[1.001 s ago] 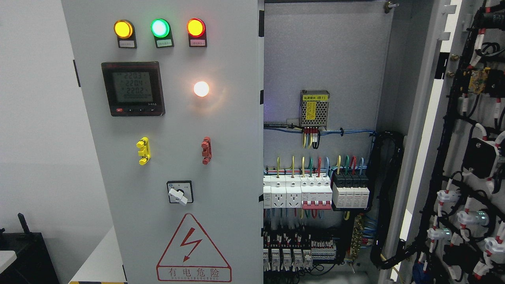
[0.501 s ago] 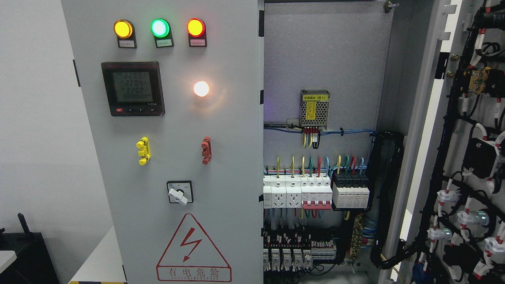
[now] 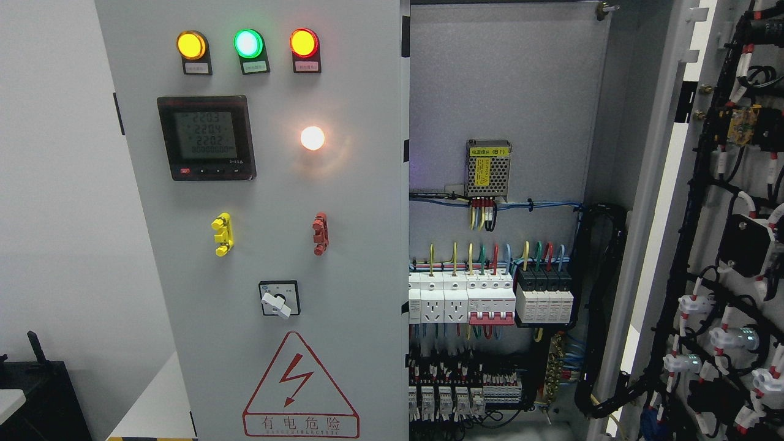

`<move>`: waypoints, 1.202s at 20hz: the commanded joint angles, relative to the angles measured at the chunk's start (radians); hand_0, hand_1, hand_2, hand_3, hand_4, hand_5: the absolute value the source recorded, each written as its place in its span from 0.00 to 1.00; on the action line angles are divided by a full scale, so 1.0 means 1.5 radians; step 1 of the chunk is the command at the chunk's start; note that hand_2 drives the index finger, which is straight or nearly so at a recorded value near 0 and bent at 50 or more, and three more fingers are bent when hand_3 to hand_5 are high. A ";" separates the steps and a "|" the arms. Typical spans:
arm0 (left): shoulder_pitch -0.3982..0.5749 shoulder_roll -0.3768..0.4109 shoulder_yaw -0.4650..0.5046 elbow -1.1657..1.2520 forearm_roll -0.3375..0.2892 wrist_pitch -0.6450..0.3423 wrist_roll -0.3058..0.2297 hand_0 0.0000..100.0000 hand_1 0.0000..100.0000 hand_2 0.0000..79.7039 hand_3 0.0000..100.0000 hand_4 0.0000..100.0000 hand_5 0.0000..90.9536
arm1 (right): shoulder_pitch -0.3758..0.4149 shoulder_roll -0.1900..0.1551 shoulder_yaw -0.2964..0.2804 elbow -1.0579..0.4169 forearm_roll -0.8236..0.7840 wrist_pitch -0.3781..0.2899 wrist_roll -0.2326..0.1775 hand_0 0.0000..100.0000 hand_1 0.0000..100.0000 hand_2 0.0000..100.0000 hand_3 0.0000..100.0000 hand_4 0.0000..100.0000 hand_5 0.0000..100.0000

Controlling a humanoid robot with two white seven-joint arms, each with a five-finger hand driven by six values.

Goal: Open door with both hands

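- Plain white wall [image 3: 55, 184] fills the left of the head view, with a dark black stand [image 3: 37, 398] low in the corner; everything else is a tall grey steel electrical cabinet.
- Neither robot hand shows anywhere in the view, so I cannot tell whether the fingers are spread or curled, or whether they hold anything.
- On the right, the grey metal cabinet door [image 3: 729, 245] stands swung well out — its inner face, strung with black cable looms and white connectors, turns toward the camera.
- Behind it the cabinet interior lies exposed: a perforated silver power supply with a yellow label [image 3: 488, 169] above a row of white circuit breakers and sockets [image 3: 462, 298].
- On the left, the flat grey front panel [image 3: 269, 245] appears shut, carrying three round lamps in amber, green and red [image 3: 248, 43], a black-framed digital meter [image 3: 206, 137] and a red-bordered lightning warning triangle [image 3: 300, 386].
- Judged from this, the right door looks essentially open; what is left is probably only to widen it or release it.
- To do that well, any hand coming in should meet the door's outer edge or frame, not the wiring on its back — snagged cables are the main risk.
- Push along the hinge's arc, steadily, and keep clear of the live breakers.
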 commanded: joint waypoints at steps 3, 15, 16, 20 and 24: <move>0.000 0.000 0.000 -0.018 0.000 0.000 0.000 0.00 0.00 0.00 0.00 0.04 0.00 | -0.118 0.002 0.047 -0.039 0.002 0.014 -0.001 0.00 0.00 0.00 0.00 0.00 0.00; 0.000 0.000 0.000 -0.018 0.000 0.000 0.000 0.00 0.00 0.00 0.00 0.04 0.00 | -0.281 -0.003 0.070 0.050 -0.005 0.043 0.000 0.00 0.00 0.00 0.00 0.00 0.00; 0.000 0.000 0.000 -0.018 0.000 0.000 0.000 0.00 0.00 0.00 0.00 0.04 0.00 | -0.289 -0.003 0.070 0.054 -0.005 0.044 0.000 0.00 0.00 0.00 0.00 0.00 0.00; 0.000 0.000 0.000 -0.018 0.000 0.000 0.000 0.00 0.00 0.00 0.00 0.04 0.00 | -0.303 0.000 0.070 0.056 -0.005 0.044 0.000 0.00 0.00 0.00 0.00 0.00 0.00; 0.000 0.000 0.000 -0.018 0.000 0.000 0.000 0.00 0.00 0.00 0.00 0.04 0.00 | -0.326 -0.001 0.069 0.067 -0.019 0.071 0.000 0.00 0.00 0.00 0.00 0.00 0.00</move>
